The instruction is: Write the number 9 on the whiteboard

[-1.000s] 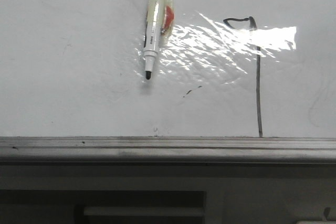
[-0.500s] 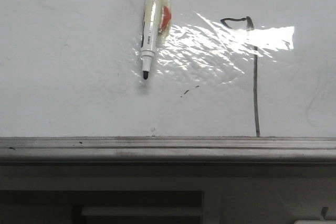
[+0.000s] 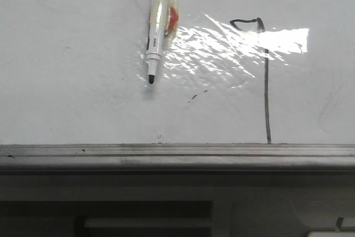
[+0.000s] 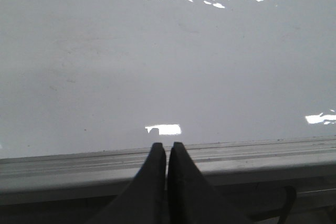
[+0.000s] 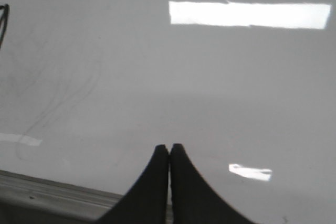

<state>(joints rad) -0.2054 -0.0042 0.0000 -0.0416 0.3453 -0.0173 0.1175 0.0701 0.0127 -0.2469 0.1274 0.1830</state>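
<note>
Both end effectors are clenched empty: left end effector and right end effector face the whiteboard; the number 9, stroke vertical, lies nearer the right.

Your way across the whiteboard is open, only the hanging marker blocks upper centre, rail bounds below.

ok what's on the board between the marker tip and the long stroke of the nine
In the front view, a tiny stray dash and bright glare on the whiteboard lie between the marker tip and the number 9.
</note>
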